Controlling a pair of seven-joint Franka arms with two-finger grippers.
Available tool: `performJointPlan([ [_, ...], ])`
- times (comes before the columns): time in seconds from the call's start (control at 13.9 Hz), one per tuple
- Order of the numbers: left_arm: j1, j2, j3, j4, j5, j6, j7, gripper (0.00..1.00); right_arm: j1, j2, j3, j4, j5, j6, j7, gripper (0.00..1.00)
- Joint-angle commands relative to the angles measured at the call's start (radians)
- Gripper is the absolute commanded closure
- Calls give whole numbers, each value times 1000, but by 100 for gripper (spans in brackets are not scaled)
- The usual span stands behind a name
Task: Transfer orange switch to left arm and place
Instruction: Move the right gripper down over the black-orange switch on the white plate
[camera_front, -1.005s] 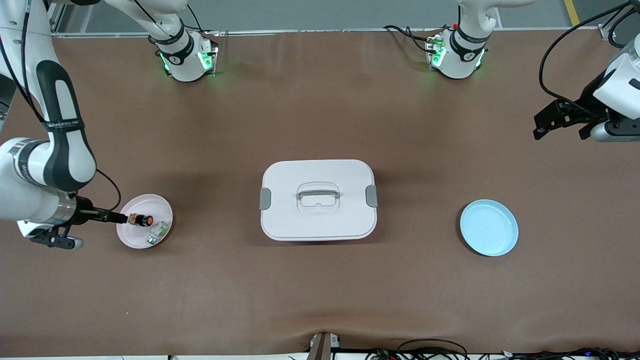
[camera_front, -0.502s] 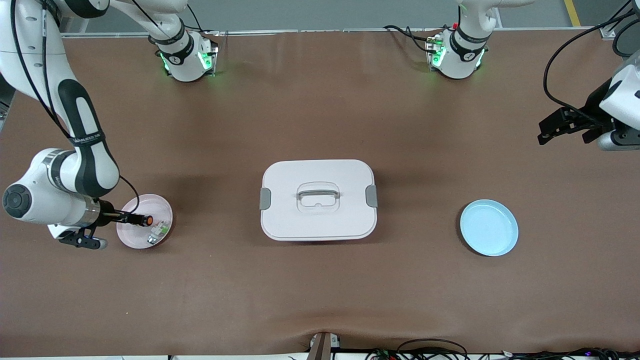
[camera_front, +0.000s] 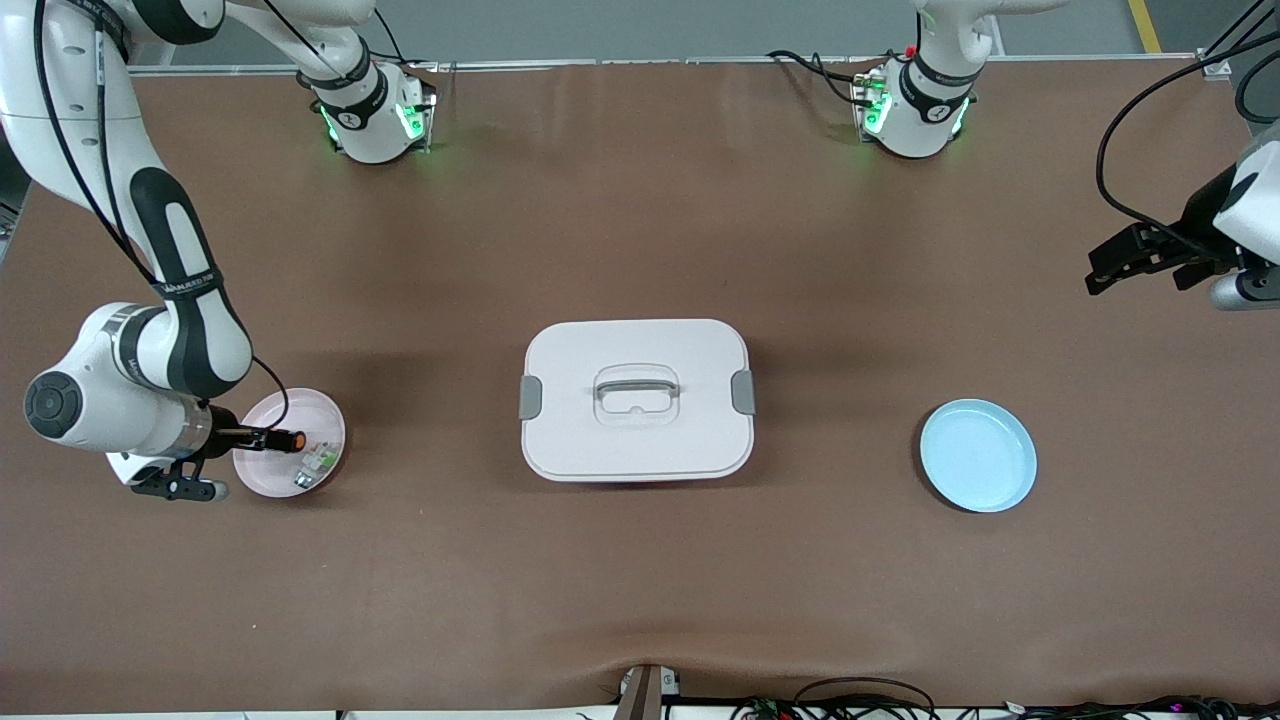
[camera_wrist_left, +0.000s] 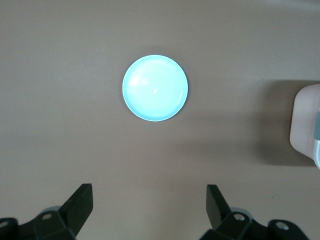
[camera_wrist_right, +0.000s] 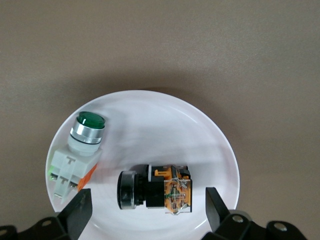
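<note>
The orange switch (camera_front: 292, 440) (camera_wrist_right: 152, 193) lies on its side on the pink plate (camera_front: 300, 398) (camera_wrist_right: 165, 125) at the right arm's end of the table. My right gripper (camera_front: 262, 438) (camera_wrist_right: 148, 207) is low over that plate and open. Its fingers (camera_wrist_right: 79, 207) stand on either side of the switch without touching it. The white box (camera_front: 636, 400) (camera_wrist_left: 305, 125) sits lidded at mid-table. My left gripper (camera_front: 1112, 270) (camera_wrist_left: 149, 200) hangs open and empty over bare table at the left arm's end.
A green-and-white component (camera_front: 318, 462) (camera_wrist_right: 82, 145) shares the pink plate, beside the switch. A blue plate (camera_front: 978, 455) (camera_wrist_left: 155, 88) lies between the box and the left arm's end of the table. Cables run along the table's front edge.
My right arm has swung in and brought its open gripper further over the pink plate, around the switch. The left gripper has drifted a little toward its end of the table.
</note>
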Motion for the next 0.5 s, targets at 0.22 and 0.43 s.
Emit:
performJointPlan([
  [0.22,1,10,0,25,-6,-12,19,0,-4,1,5,-67,15,93,-27,0],
  [0.43,0,10,-1,25,-5,-12,19,0,-6,1,5,-72,13,101,-29,0],
])
